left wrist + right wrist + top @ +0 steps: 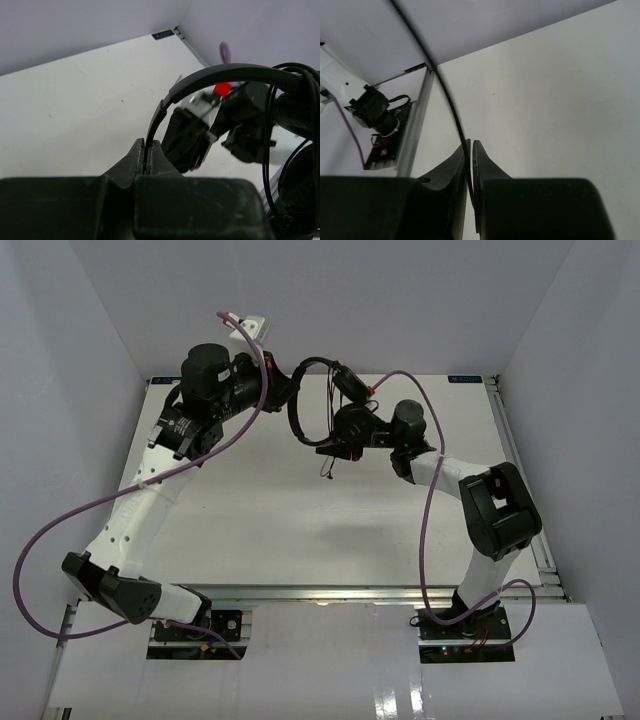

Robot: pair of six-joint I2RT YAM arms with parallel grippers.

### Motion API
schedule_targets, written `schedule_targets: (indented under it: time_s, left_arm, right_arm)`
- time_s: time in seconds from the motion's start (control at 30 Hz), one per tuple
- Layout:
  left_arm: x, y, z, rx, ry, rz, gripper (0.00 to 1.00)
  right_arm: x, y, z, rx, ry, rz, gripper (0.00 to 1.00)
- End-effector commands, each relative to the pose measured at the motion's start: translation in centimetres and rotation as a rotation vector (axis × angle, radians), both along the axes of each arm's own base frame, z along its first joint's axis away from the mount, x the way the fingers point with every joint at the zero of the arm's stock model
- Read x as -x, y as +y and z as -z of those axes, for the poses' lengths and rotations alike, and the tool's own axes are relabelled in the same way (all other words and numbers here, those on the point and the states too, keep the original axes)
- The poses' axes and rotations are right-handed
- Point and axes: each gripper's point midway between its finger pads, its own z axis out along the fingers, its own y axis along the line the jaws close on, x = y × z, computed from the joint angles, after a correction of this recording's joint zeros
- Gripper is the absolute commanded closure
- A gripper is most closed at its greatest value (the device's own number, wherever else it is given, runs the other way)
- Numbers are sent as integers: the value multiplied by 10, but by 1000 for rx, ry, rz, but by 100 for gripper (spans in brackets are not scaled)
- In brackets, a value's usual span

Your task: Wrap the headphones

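The black headphones (318,400) hang in the air between my two grippers at the back of the table. My left gripper (283,388) is shut on the thin headband (210,75); in the left wrist view the band runs up out of the jaws (148,150) and curves right to an earcup (300,190) with cable loops round it. My right gripper (335,430) is shut on the thin black cable (447,100), which runs up and left out of the jaws (471,150). A short cable end dangles below the right gripper (327,466).
Purple robot cables (425,490) loop along both arms. White walls stand close on the left, back and right. A metal rail (520,480) runs along the table's right edge. The arm bases (190,625) sit at the near edge.
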Motion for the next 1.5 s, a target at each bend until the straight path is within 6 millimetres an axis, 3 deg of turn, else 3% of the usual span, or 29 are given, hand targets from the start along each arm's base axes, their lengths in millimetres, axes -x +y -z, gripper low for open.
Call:
schedule_targets:
  time_s: [0.0, 0.07, 0.17, 0.53, 0.83, 1.0, 1.03, 1.07, 1.13, 1.2, 1.23, 1.27, 1.33, 1.43, 1.47]
  left_arm:
    - [2, 15, -74, 130, -117, -100, 100]
    - [-4, 24, -93, 141, -153, -161, 100]
    - [-14, 31, -102, 149, -163, -215, 100]
    - [-63, 65, -78, 188, -91, -336, 100]
    - [-66, 60, -81, 221, -84, -282, 100]
    - [-59, 58, -90, 231, -102, -256, 100]
    - [-57, 58, -93, 233, -109, -250, 100]
    - [-55, 58, -96, 235, -117, -248, 100]
    - [-50, 58, -102, 239, -131, -237, 100]
    - [-44, 58, -105, 242, -139, -227, 100]
    - [-42, 58, -106, 243, -141, -221, 100]
    - [-40, 58, -107, 244, -143, -217, 100]
    - [-35, 59, -110, 248, -149, -210, 100]
    - [-28, 57, -112, 259, -146, -192, 100]
    - [-27, 57, -112, 262, -145, -188, 100]
  right_arm:
    - [38, 7, -4, -57, 60, -127, 87]
    - [52, 7, 9, -44, 80, -147, 86]
    - [65, 3, 16, -39, 100, -166, 86]
    - [106, -14, 9, -50, 72, -226, 89]
    - [127, -14, 9, -36, 53, -272, 89]
    - [126, -11, 12, -28, 37, -262, 89]
    - [125, -11, 12, -32, 27, -250, 88]
    - [120, -14, 10, -36, 6, -228, 81]
    - [102, -17, 4, -40, -37, -158, 60]
    - [71, -23, -1, -5, -84, -57, 41]
    - [56, -26, -3, 32, -93, -8, 26]
    - [40, -28, -11, 44, -232, 65, 12]
    - [12, -31, -22, 99, -349, 179, 6]
    - [-39, -32, -42, 125, -350, 373, 10]
    - [-46, -33, -46, 117, -349, 412, 10]
